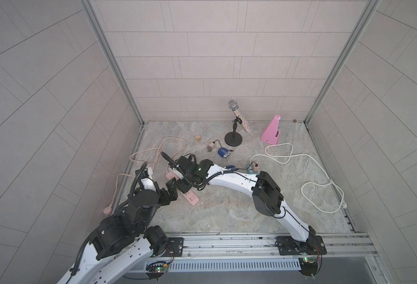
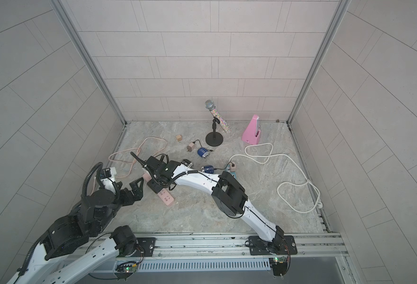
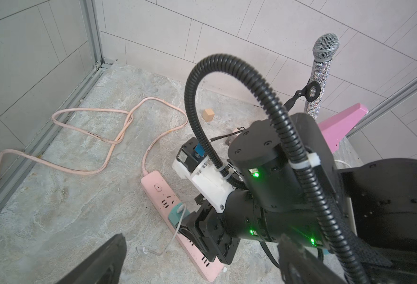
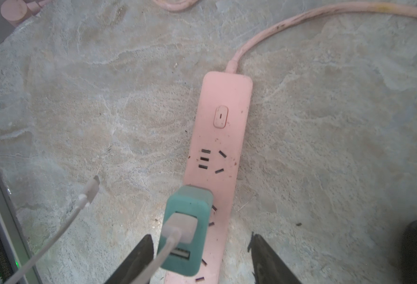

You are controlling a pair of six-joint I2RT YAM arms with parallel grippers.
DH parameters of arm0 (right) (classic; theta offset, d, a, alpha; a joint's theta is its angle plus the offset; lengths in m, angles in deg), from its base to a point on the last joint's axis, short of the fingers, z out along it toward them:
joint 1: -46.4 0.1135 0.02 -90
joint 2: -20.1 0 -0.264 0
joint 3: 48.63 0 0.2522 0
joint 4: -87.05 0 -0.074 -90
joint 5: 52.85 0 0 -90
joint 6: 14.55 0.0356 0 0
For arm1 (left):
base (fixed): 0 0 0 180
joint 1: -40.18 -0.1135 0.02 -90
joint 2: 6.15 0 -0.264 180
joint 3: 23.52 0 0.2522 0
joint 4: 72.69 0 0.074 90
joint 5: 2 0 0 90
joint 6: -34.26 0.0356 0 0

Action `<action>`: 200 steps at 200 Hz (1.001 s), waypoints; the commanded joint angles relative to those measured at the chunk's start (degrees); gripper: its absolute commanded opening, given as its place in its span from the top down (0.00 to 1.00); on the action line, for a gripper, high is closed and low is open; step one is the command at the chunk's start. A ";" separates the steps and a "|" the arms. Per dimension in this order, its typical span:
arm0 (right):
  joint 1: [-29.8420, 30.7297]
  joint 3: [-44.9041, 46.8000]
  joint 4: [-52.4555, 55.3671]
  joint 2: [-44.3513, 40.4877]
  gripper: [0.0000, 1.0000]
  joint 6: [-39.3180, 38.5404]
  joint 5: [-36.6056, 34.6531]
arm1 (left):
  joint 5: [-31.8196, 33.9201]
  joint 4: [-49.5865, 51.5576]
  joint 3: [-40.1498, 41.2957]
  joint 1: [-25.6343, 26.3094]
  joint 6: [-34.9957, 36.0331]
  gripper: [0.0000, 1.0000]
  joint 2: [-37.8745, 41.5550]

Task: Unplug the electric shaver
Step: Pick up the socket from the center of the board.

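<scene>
A blue electric shaver (image 1: 224,152) (image 2: 203,152) with silver heads lies behind the arms, and its black cable runs to a beige adapter (image 1: 210,147) lying loose. A second blue device (image 1: 231,168) is wired to an adapter (image 1: 255,167) on a teal strip. My right gripper (image 4: 201,237) (image 2: 155,188) is open over the pink power strip (image 4: 222,98) (image 1: 192,198). Its jaws straddle a teal charger (image 4: 190,204) (image 3: 175,214) plugged in there, one finger almost touching it, the other well clear. My left gripper (image 3: 200,270) (image 1: 171,190) hovers open and empty beside the strip.
A loose white cable (image 4: 90,190) trails from the teal charger. The strip's pink cord (image 1: 153,152) loops at the left wall. A microphone on a stand (image 1: 234,137), a pink metronome (image 1: 272,131), a wooden cube (image 1: 197,137) and a white cord (image 1: 308,172) lie further off.
</scene>
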 commanded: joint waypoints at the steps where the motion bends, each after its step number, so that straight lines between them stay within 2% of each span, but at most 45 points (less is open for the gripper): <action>1: 0.03 -2.71 3.31 1.97 0.39 0.49 -0.96 | 0.16 -0.42 0.49 -0.30 0.21 0.00 -1.10; 79: -0.40 -6.36 5.02 4.81 0.40 1.02 -0.12 | -0.53 -0.73 1.15 -0.36 0.16 0.00 -1.25; 113: -0.33 -7.50 5.52 5.62 0.53 1.02 0.14 | -0.62 -0.64 1.20 -0.35 0.33 0.00 -1.24; 200: -2.10 -6.62 8.91 3.49 0.67 0.61 0.47 | -0.89 -0.62 2.21 -0.37 -0.23 0.00 -0.42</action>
